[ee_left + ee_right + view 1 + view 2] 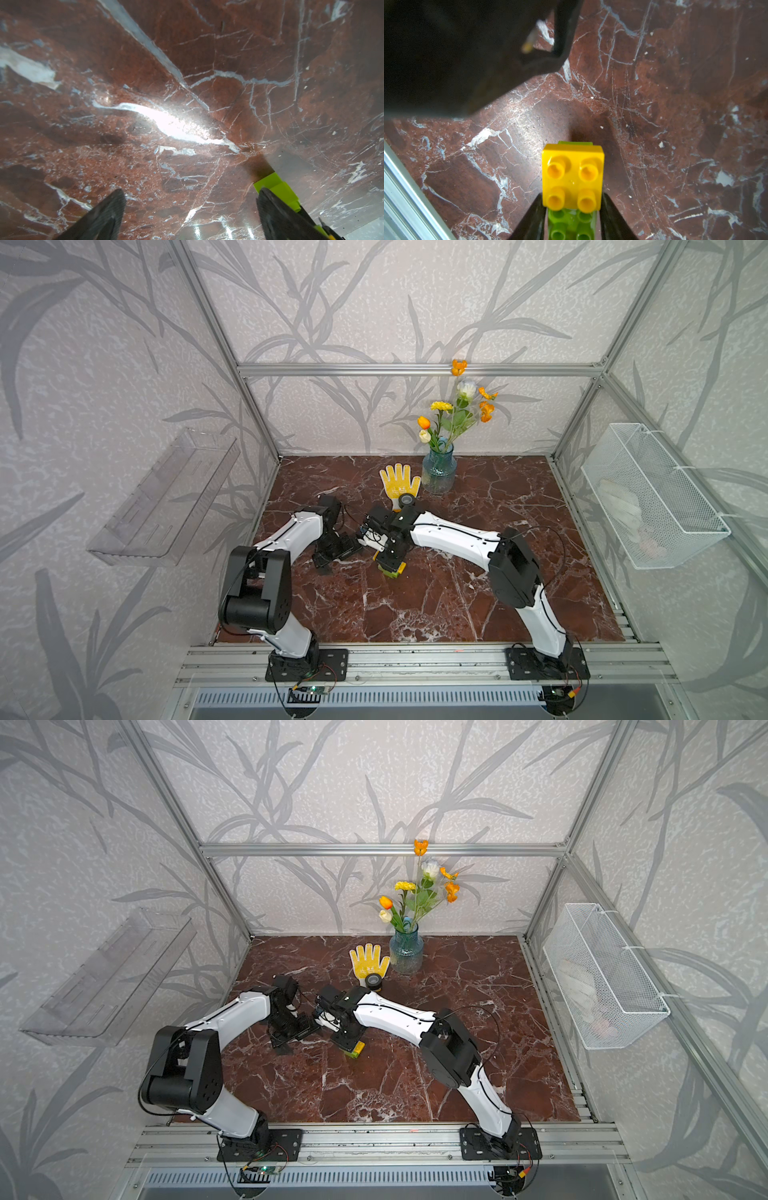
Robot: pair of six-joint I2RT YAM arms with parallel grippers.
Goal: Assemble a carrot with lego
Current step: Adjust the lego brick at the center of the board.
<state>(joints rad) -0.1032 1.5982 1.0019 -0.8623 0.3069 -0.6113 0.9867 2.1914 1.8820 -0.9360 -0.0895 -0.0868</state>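
The carrot (394, 571) sits on the red stone table (436, 605), near the middle. There is one carrot, a little clump of lego stuck together. The right gripper (572, 207) reaches down onto it and squeezes it, one finger on each side. I think it holds tight so the clump cannot slide when bricks get pushed together. In the right wrist view I count one yellow brick (572, 172) with four bumps on top, and green brick (571, 226) under it. I cannot tell how many green ones there are, and I see no black one. I see no loose brick lying anywhere else, so the carrot looks nearly done.

Just left of the carrot is the left gripper (191, 192). Its two fingers are spread wide and hold nothing. One finger is right beside the green part of the carrot. I think it waits there, ready to help. There are two arms and two grippers.

Farther back is one black tape roll (407, 501), at the wrist end of one yellow glove (400, 481). Right of the glove stands one blue glass vase (438, 475) with a bunch of flowers (457, 414). These look like no part of the job, and they sit at the back, away from the carrot. One clear shelf (166, 497) hangs on the left wall and one wire basket (652, 497) on the right wall.
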